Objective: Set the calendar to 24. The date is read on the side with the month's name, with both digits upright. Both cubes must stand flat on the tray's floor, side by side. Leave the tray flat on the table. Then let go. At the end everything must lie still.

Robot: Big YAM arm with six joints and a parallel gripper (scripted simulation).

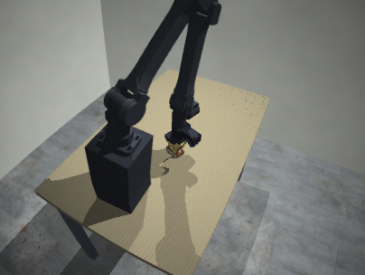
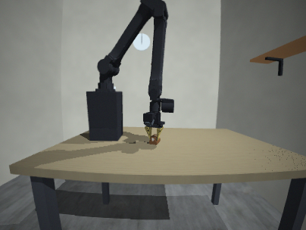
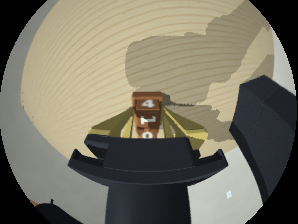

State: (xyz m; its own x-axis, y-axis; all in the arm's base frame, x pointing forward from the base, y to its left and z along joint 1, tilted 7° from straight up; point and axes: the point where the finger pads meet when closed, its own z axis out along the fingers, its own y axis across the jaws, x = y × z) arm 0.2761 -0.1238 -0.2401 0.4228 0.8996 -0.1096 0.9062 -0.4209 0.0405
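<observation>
The small brown calendar tray (image 1: pixel 181 153) (image 2: pixel 153 143) (image 3: pixel 147 94) is low at the table surface under my gripper. In the wrist view, a brown cube (image 3: pixel 140 104) shows a white 4 near the tray's far wall. Nearer to me another brown cube (image 3: pixel 155 120) shows a 1 lying sideways, with a 0 on the face below it; it looks tilted. My gripper (image 1: pixel 175 149) (image 2: pixel 154 137) (image 3: pixel 147 110) is partly open. Its yellow fingers stand closely on either side of the calendar. The month's name and the lower parts of the cubes are hidden or too small to read.
The arm's dark base block (image 1: pixel 118 176) (image 2: pixel 105 115) stands on the wooden table (image 1: pixel 217 113) (image 2: pixel 212 159), to the left of the calendar in the top and exterior views. The arm casts long shadows over the table. A wall shelf (image 2: pixel 280 51) hangs high at the right.
</observation>
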